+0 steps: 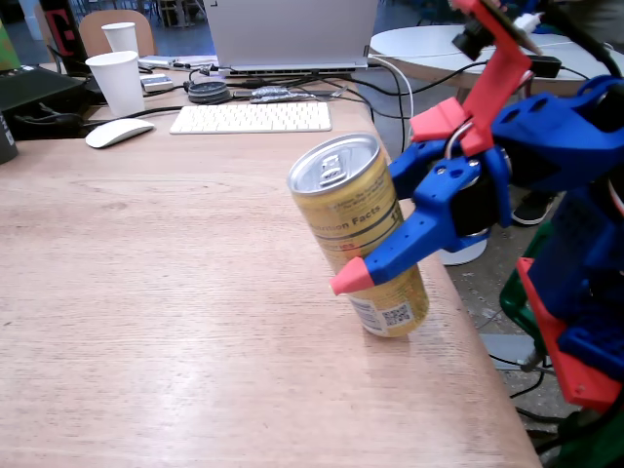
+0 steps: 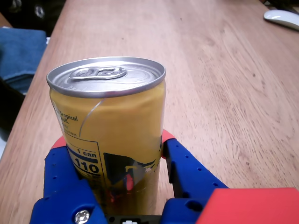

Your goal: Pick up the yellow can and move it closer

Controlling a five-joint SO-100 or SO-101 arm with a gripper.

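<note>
The yellow can (image 1: 351,210) is a tall golden can with a silver pull-tab top and "Nutrition Facts" print. It leans to the left in the fixed view, near the right edge of the wooden table (image 1: 175,292). My blue gripper (image 1: 366,255) with red fingertips (image 1: 347,283) reaches in from the right and is shut on the can's middle. One finger crosses the can's front; the other is hidden behind it. In the wrist view the can (image 2: 117,112) fills the space between both fingers of the gripper (image 2: 112,140). I cannot tell whether its base touches the table.
At the back of the table are two white paper cups (image 1: 117,83) (image 1: 121,37), a white mouse (image 1: 118,132), a keyboard (image 1: 252,117) and a laptop (image 1: 292,34) with cables. The table's right edge (image 1: 473,331) runs just beside the can.
</note>
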